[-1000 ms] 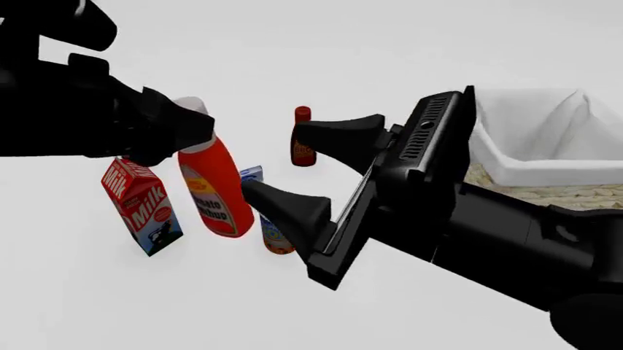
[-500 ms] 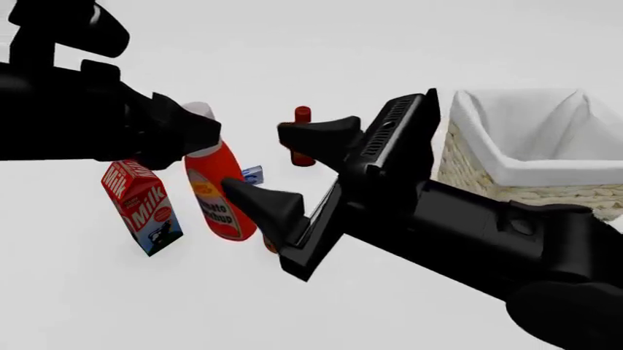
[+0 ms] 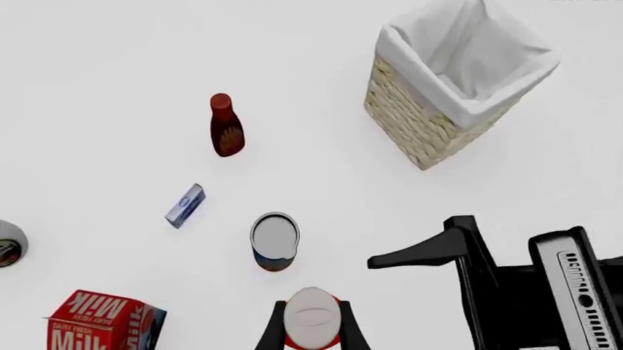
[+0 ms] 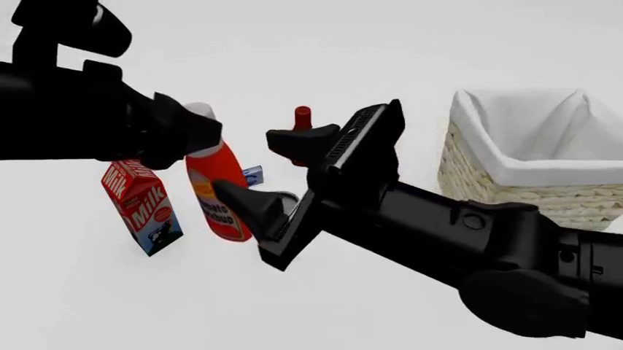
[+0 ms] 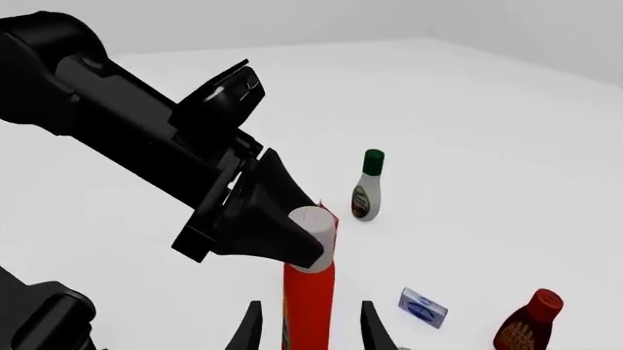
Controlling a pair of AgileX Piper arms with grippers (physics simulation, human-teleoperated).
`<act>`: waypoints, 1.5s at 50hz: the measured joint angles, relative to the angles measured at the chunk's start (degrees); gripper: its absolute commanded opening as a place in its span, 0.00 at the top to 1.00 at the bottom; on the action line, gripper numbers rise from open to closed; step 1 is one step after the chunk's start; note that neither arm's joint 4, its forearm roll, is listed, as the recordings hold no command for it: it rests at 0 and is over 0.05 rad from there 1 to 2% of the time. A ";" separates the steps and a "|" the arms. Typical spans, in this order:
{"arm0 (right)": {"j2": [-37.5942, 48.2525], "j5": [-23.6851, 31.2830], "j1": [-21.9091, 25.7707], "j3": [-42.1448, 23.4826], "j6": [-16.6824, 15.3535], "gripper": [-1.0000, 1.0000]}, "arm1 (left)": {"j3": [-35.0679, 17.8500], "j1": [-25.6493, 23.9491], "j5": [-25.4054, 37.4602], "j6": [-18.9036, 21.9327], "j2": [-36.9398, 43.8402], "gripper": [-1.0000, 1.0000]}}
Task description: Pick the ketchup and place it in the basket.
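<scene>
The ketchup [image 4: 216, 197] is a red-orange bottle with a white cap, hanging nearly upright at the left. My left gripper [image 4: 195, 130] is shut on its neck just below the cap. In the left wrist view the white cap [image 3: 311, 317] sits between the left fingers [image 3: 273, 329]. My right gripper [image 4: 244, 162] is open, with its fingers still short of the bottle's body. In the right wrist view the ketchup [image 5: 309, 306] stands beyond the right fingers [image 5: 249, 328], and the left gripper [image 5: 262, 219] holds its top. The basket [image 4: 457, 168] stands at the right, away from both grippers.
A milk carton [image 4: 141, 206] is just left of the ketchup. A small blue box [image 4: 253, 173] and a dark-red bottle [image 4: 303, 115] lie behind it. A can [image 3: 274, 240] stands by the ketchup. A white bottle with a green cap [image 5: 369, 186] stands farther off. The basket [image 3: 409, 124] has a white lining.
My right gripper has moved left, away from the basket, bringing its open fingers nearer the ketchup. The ketchup has stayed nearly upright in the left gripper.
</scene>
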 measured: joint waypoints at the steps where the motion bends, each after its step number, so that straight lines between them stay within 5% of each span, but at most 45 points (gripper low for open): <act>1: 0.25 -0.10 -0.05 -0.08 -0.01 0.00 | -0.05 0.01 0.05 -0.01 -0.01 1.00; 48: 8.45 -2.84 -0.11 -3.39 1.00 0.00 | -1.57 -1.86 2.70 -2.50 -1.19 1.00; 49: 8.47 -2.92 -0.07 -3.35 1.05 1.00 | -1.61 -1.93 2.76 -2.52 -1.22 1.00; 71: 7.24 -3.99 0.05 -1.27 0.69 1.00 | -1.55 -2.60 2.97 -2.47 -1.46 1.00; 72: 7.15 -3.97 0.04 -1.21 0.68 1.00 | -1.55 -2.61 2.95 -2.39 -1.46 0.00; 75: 6.79 -3.79 -0.05 -0.91 0.49 1.00 | -1.63 -2.48 2.92 -1.96 -1.59 0.00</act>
